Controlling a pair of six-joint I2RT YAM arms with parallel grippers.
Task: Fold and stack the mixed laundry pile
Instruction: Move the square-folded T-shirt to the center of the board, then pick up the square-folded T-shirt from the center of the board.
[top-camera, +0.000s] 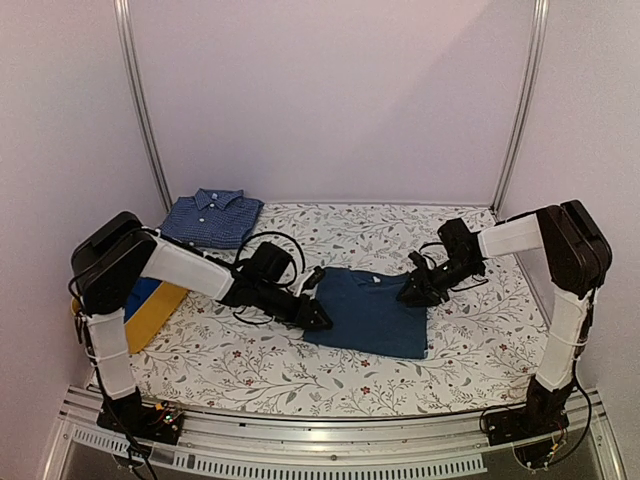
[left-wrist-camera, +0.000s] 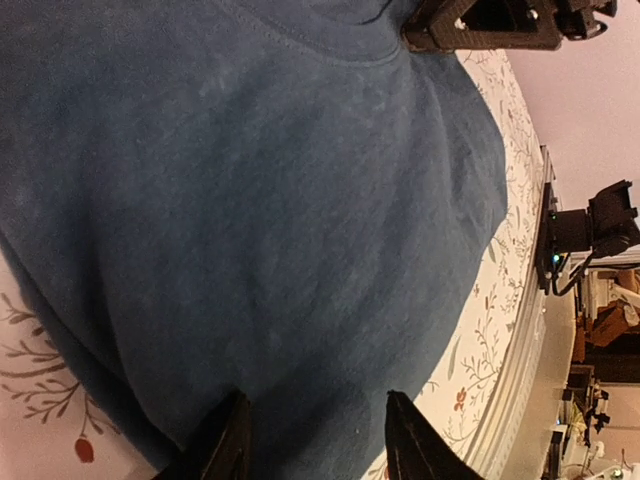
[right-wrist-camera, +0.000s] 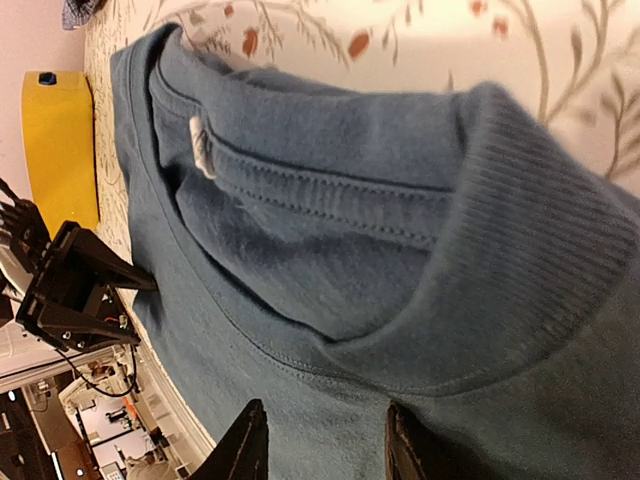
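A dark navy-teal garment (top-camera: 370, 310) lies folded flat in the middle of the table. My left gripper (top-camera: 318, 318) is open at its left edge, its fingertips (left-wrist-camera: 225, 440) just over the cloth (left-wrist-camera: 250, 200). My right gripper (top-camera: 412, 292) is open at the garment's upper right, over the ribbed collar (right-wrist-camera: 520, 230) with a white label. A fine-checked blue collared shirt (top-camera: 212, 216) lies folded at the back left. A royal-blue piece (top-camera: 143, 292) peeks out at the left, by the yellow tub.
A yellow plastic tub (top-camera: 155, 312) lies at the left edge of the table, also seen in the right wrist view (right-wrist-camera: 60, 145). The table carries a floral cloth (top-camera: 250, 365). Metal frame posts stand at the back corners; a rail runs along the front.
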